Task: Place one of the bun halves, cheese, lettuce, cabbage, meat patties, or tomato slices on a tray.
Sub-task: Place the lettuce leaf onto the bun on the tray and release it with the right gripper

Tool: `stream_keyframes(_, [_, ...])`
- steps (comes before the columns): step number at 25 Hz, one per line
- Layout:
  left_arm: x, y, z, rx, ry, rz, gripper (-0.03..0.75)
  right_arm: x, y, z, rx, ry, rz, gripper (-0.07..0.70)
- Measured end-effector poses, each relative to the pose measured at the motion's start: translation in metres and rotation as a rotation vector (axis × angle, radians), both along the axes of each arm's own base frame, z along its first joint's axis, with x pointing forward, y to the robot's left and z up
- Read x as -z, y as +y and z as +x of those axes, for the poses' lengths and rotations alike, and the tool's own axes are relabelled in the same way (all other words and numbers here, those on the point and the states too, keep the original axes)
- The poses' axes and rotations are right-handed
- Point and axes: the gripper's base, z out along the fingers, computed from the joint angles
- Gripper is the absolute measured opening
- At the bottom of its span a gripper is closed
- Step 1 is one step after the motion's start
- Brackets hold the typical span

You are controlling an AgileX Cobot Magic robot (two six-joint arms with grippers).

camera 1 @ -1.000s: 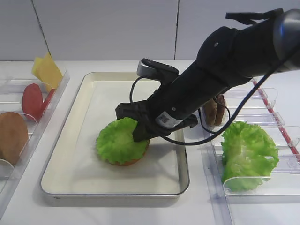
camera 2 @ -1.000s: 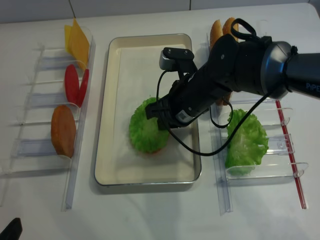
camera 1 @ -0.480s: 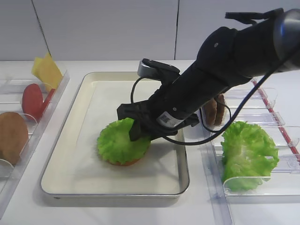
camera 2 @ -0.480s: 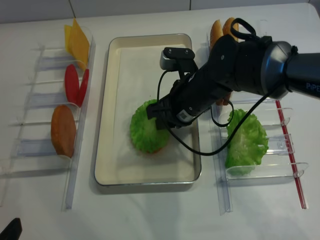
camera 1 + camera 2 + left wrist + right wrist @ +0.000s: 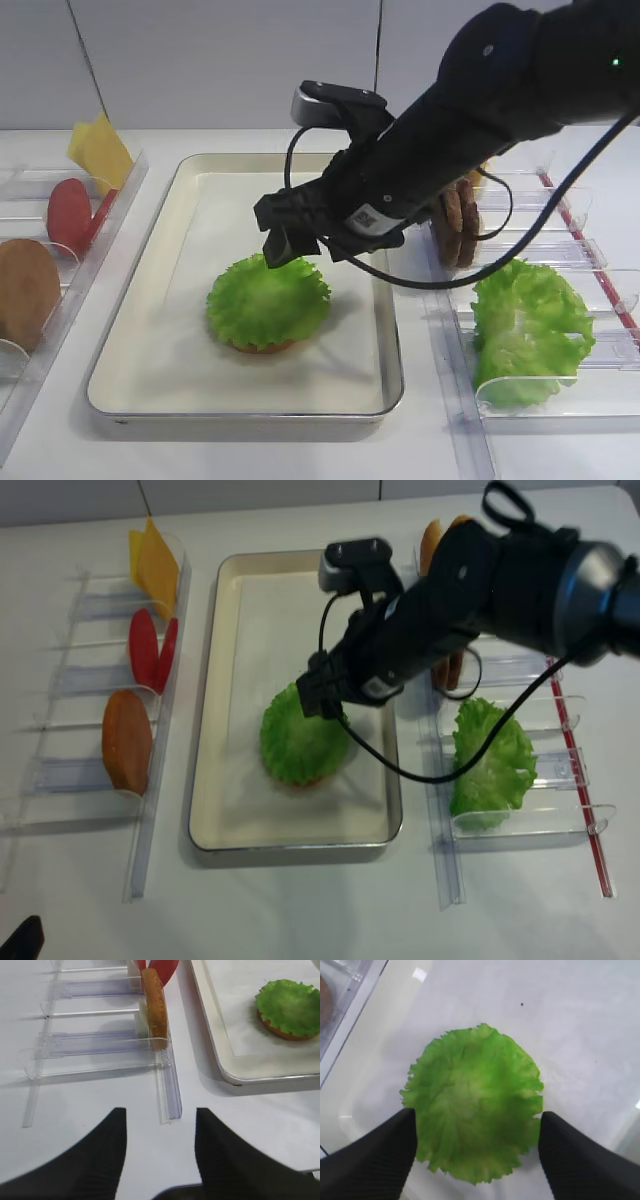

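The round frilly lettuce (image 5: 268, 303) (image 5: 475, 1110) lies flat on a bun half (image 5: 262, 347) (image 5: 286, 1035) on the paper-lined silver tray (image 5: 200, 250) (image 5: 260, 610), toward its near right. My right gripper (image 5: 287, 243) (image 5: 476, 1119) (image 5: 318, 695) hangs just above the leaf, open. Its two black fingers stand either side of the lettuce without touching it. Off at the tray's left, my left gripper (image 5: 159, 1112) is open over bare table, near the end of the left rack (image 5: 167, 1095).
The clear left rack holds cheese (image 5: 100, 150), tomato slices (image 5: 70, 215) and a bun half (image 5: 25, 290). The right rack holds meat patties (image 5: 455, 225), the bulky cabbage (image 5: 530, 330) and more buns (image 5: 435, 540) at the back.
My right gripper has opened, let go of the lettuce and lifted off it. The leaf now rests flat on the bun. The left gripper has not moved.
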Motion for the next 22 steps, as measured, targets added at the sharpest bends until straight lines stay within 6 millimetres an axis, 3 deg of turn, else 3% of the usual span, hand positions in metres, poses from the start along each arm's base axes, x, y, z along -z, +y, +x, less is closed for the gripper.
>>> stream_keyframes(10, [0.0, 0.0, 0.0, 0.0, 0.0, 0.0, 0.294, -0.049, -0.008, -0.013, -0.128, 0.07, -0.121, 0.543])
stream_keyframes(14, [0.0, 0.0, 0.0, 0.0, 0.0, 0.0, 0.294, -0.064, -0.011, -0.02, -0.162, 0.131, -0.15, 0.509])
stream_keyframes(22, [0.0, 0.0, 0.0, 0.0, 0.0, 0.0, 0.294, -0.079, -0.017, -0.025, -0.182, 0.194, -0.232, 0.43])
